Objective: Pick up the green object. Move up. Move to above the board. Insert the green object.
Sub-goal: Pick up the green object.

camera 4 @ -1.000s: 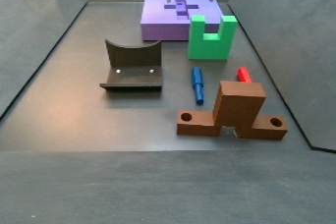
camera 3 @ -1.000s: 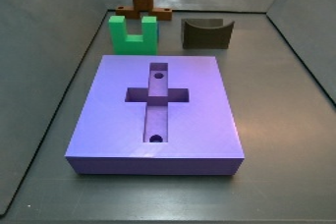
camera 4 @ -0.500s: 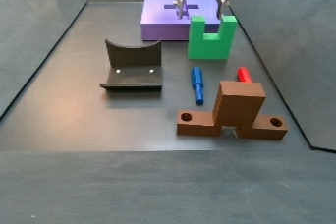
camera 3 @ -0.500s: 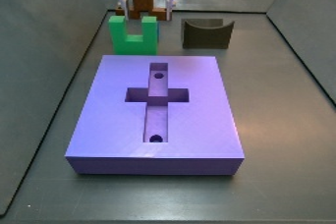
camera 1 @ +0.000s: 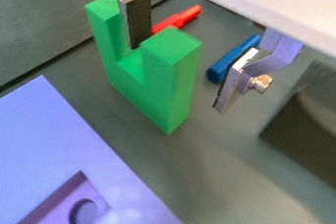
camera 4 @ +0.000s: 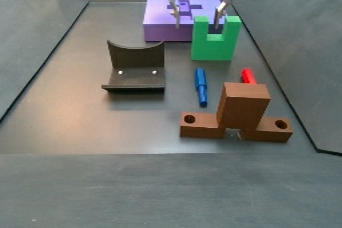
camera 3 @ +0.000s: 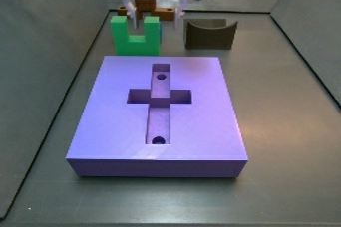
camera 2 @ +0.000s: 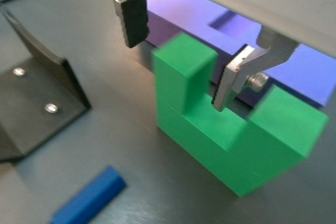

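two prongs point up on the green object (camera 2: 217, 120), just beside the board (camera 3: 173, 107)
i see the gripper (camera 2: 184, 51) spread wide, one finger (camera 2: 238, 74) in its notch, clear floor (camera 4: 80, 102) alongside

— Which items are only partly visible?
— In a side view the gripper (camera 3: 146, 14) covers the top of the brown object (camera 3: 134, 36). In a wrist view the board (camera 1: 59, 159) is cut by the picture's edge.

— Can contact be confirmed?
— No. Whether the fingers (camera 2: 132, 17) touch the prongs cannot be determined.
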{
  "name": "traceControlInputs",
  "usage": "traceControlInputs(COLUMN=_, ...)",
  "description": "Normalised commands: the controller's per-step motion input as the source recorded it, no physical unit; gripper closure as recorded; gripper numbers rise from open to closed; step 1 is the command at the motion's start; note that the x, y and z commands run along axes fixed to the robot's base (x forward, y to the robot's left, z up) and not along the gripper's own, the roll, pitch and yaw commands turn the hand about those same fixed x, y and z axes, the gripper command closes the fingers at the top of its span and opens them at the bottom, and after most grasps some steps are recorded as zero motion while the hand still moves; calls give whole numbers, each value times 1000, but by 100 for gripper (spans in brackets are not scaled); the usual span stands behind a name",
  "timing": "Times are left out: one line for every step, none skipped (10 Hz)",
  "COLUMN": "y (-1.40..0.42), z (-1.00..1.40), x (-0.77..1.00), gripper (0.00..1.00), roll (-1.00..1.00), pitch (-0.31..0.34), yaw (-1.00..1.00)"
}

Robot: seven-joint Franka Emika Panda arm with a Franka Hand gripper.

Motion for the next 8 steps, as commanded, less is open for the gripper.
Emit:
traceControlInputs(y=0, z=-71, x=-91, gripper=0, roll=87, pitch=0, yaw=-51)
traceControlInputs(y=0, z=-34, x=0, gripper=0, roll=0, pitch=0, yaw=0)
traceControlInputs(y=3, z=0, x=0, gripper=0, roll=-64, pitch=0, yaw=0)
traceControlInputs(y=123, z=-186, x=0, gripper=0, roll=0, pitch=0, yaw=0)
traceControlInputs(y=40, z=-197, x=0, gripper=0, roll=19, pitch=0, yaw=-3)
traceControlInputs(y=169, z=-166, x=0, gripper=0, roll=0, pitch=0, yaw=0)
traceControlInputs(y=0, z=-26, x=0, gripper=0, roll=0, pitch=0, yaw=0)
traceControlInputs(y=-137, z=0, x=0, gripper=0, roll=93, pitch=0, yaw=0)
